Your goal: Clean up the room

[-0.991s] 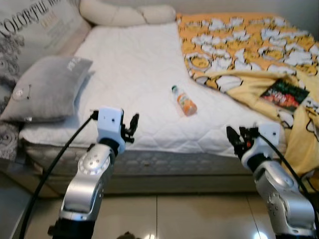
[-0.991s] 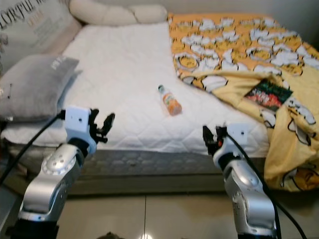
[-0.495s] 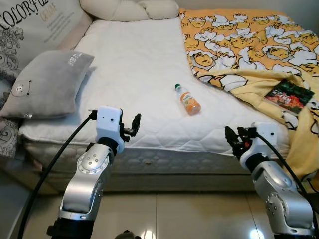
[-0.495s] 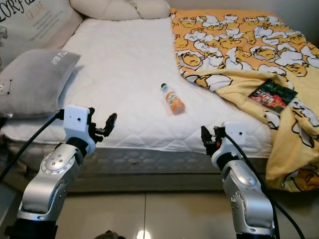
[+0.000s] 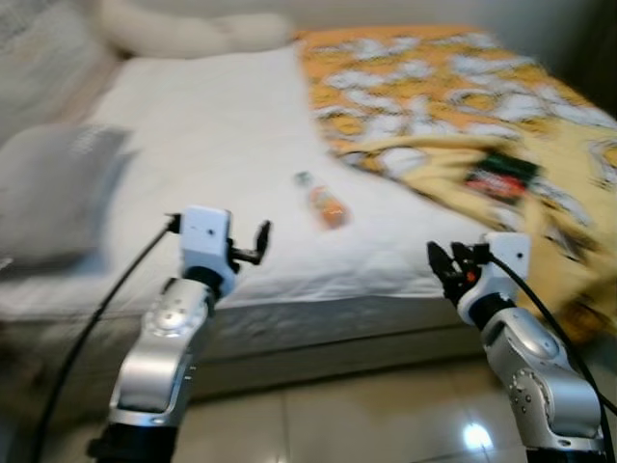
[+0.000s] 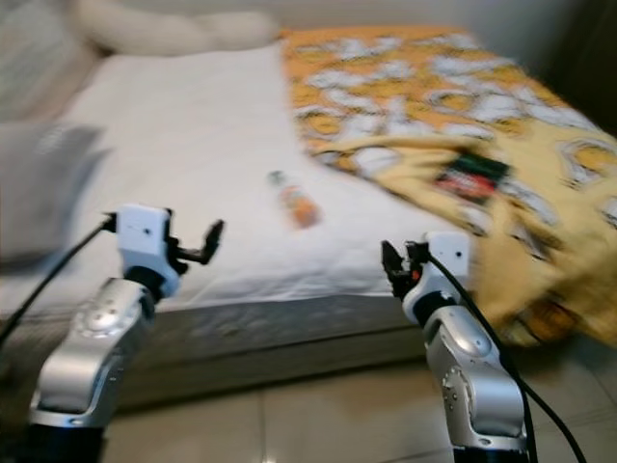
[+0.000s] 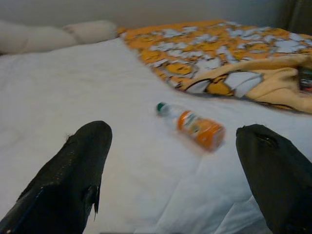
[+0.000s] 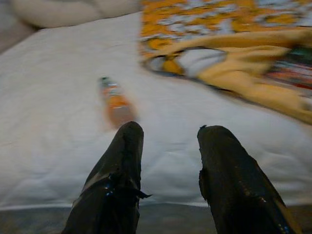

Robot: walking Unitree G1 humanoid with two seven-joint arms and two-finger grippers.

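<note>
An orange drink bottle point(image 5: 323, 203) with a green cap lies on its side on the white mattress point(image 5: 222, 135), also seen as the bottle point(image 7: 195, 127) ahead of my left fingers. My left gripper point(image 5: 258, 243) hovers open before the mattress's front edge, to the bottle's left and nearer to me. My right gripper point(image 5: 445, 268) is open with a narrower gap, held in front of the bed edge to the bottle's right. Both grippers hold nothing. A dark book point(image 5: 501, 174) rests on the crumpled yellow blanket point(image 5: 434, 106).
A grey pillow point(image 5: 48, 193) lies at the mattress's left side and cream pillows point(image 5: 183, 34) at the head. The yellow blanket hangs over the bed's right corner point(image 6: 549, 309). Shiny tiled floor point(image 5: 337, 415) runs along the bed's front. The eye views are blurred.
The whole picture has slid left and blurred, so the camera has turned right. Both arms keep the same pose, grippers as before. The bottle has not moved on the mattress.
</note>
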